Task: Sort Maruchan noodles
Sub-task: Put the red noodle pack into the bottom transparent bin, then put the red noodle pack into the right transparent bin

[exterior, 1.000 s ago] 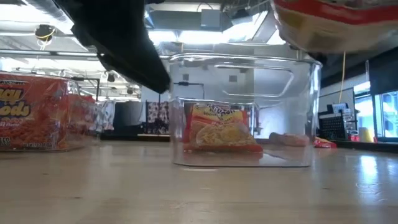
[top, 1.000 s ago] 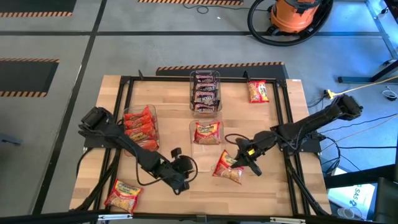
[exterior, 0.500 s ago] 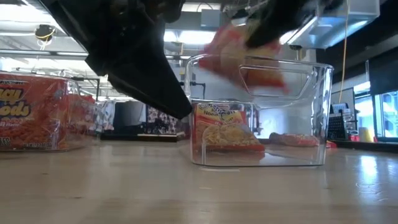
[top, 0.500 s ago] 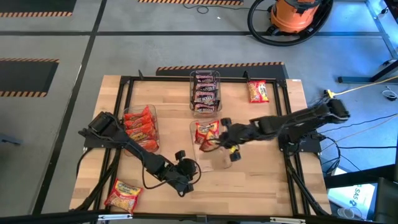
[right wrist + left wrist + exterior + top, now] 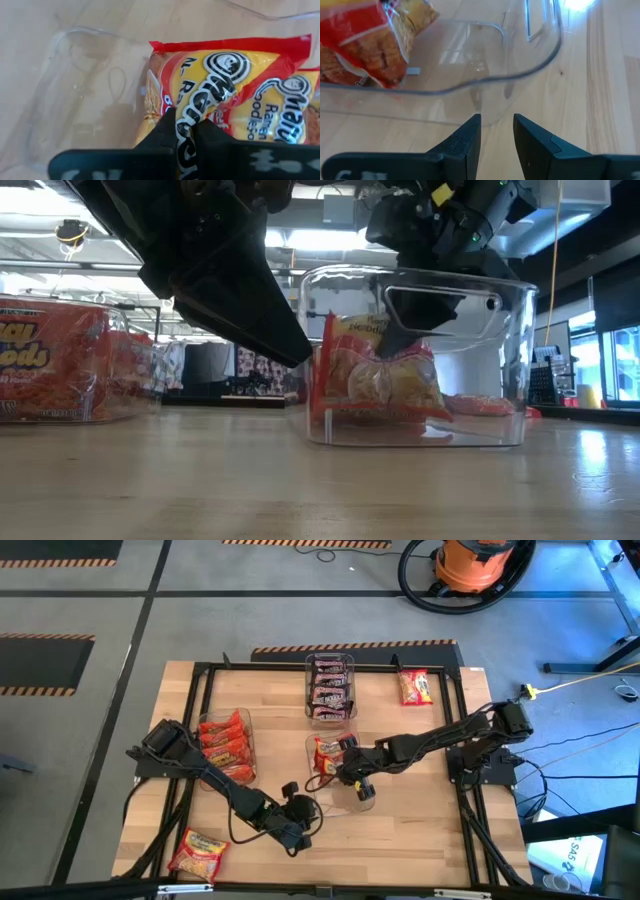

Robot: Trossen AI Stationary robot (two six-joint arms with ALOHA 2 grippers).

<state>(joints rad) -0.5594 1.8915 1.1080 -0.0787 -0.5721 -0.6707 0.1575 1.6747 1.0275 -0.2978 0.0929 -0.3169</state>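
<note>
My right gripper [image 5: 347, 768] reaches into the middle clear bin [image 5: 352, 796] and is shut on a red-and-yellow Maruchan packet [image 5: 225, 70]. The low view shows that packet [image 5: 385, 380] standing tilted inside the bin. A second red-and-yellow packet [image 5: 295, 125] lies beside it. My left gripper [image 5: 300, 815] is narrowly open with nothing between the fingers. In the left wrist view it [image 5: 497, 127] stands just short of the bin's rounded near end [image 5: 485, 85]. One loose packet [image 5: 198, 852] lies flat near the near left corner, another [image 5: 415, 687] at the far right. My right gripper pinches the red-and-yellow packet between its two fingers [image 5: 167, 131], across the printed face near one long edge [image 5: 186, 116]. It comes from above, slanting down into the bin. The packet stands tilted, its lower edge [image 5: 375, 416] down in the bin.
A clear bin of orange-red packets [image 5: 225, 740] stands at the left. A clear bin of dark brown packets [image 5: 330, 688] stands at the far middle. Black frame rails [image 5: 200, 700] run along the table's sides. Bare wood [image 5: 420, 830] lies near right.
My right gripper carried the packet from the near middle of the table, up and toward the far-left, then lowered it into the middle bin. It has stayed shut on the packet. My left gripper crept toward the bin's near end. The bin shifted slightly toward the right edge.
</note>
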